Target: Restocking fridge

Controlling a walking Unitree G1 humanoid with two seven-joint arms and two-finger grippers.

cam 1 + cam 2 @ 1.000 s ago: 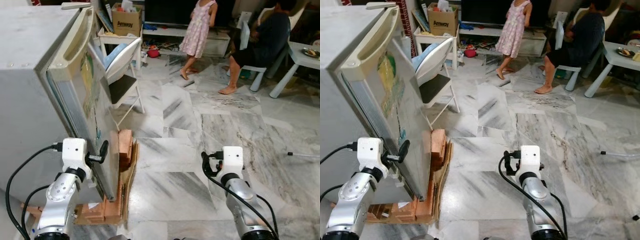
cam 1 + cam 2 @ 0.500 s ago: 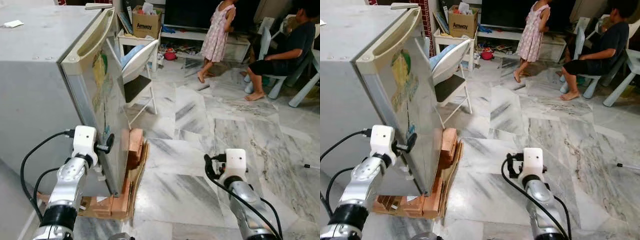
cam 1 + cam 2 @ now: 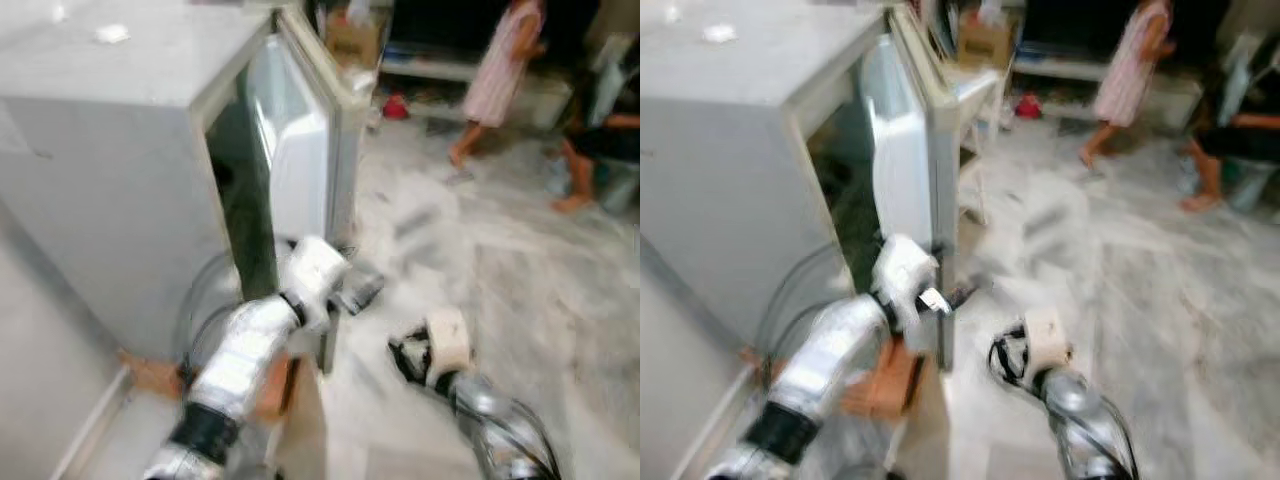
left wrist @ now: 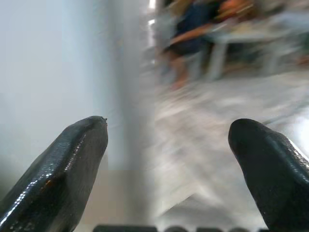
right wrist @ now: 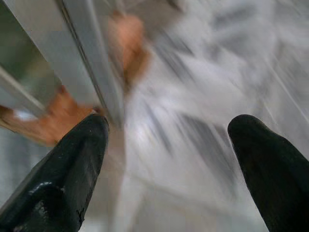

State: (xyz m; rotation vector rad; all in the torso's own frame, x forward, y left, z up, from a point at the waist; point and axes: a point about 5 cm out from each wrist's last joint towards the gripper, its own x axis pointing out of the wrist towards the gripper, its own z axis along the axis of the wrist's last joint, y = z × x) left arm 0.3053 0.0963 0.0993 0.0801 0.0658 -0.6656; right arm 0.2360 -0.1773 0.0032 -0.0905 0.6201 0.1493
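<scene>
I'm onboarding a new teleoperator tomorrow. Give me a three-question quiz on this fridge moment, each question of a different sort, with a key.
1. True or false: the grey fridge's door stands open.
2. Which gripper is at the door's edge? A) left gripper B) right gripper
3. Fill in: in the wrist views, both grippers' jaws are ____.

Key: 1 true; 2 A; 3 open.

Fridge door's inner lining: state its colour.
White, on the fridge door's inner lining; it shows best in the right eye view.
</scene>
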